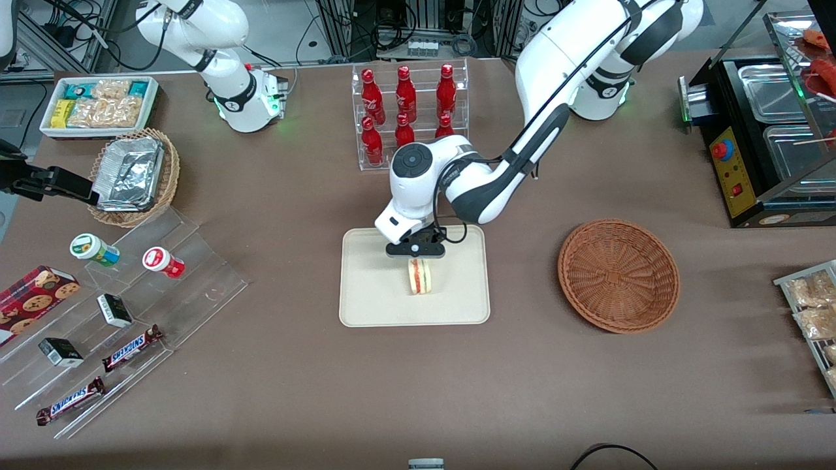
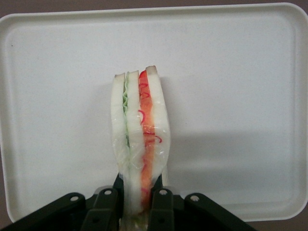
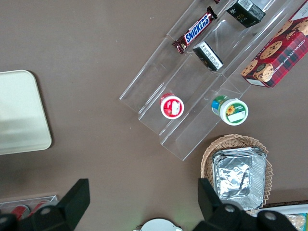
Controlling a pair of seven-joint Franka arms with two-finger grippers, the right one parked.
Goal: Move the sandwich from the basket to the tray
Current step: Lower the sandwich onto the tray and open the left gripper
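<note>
Hand over tray, sandwich clamped, release still to come

Hand (image 1: 416,254) sits over the middle of the tray (image 1: 366,307), its two fingers (image 2: 117,188) pinched on one end of the sandwich (image 1: 420,277). Wrist view confirms the grip: the fingers squeeze the bread from both sides, with the sandwich (image 2: 139,139) standing on edge, its green and red-orange filling stripe facing the camera. The wedge sticks out from the hand toward the front camera. A shadow lies on the tray (image 2: 240,72) beside it; whether the lower edge already touches the tray surface or hangs just above it, cannot tell.

Basket (image 1: 618,275) lies on the desk (image 1: 294,365) beside the tray, toward the working arm's end, well apart from the hand. Nothing is in it.

Progress, as judged: pickup is done and the carry is done, since the sandwich is out of the basket and inside the tray's rim. Left: lower it the last bit if it is not down, part the fingers, lift the hand away. Risk: the wedge is on its narrow edge, so it may tip over flat on release; that would land on the tray anyway, given it is near the centre.
</note>
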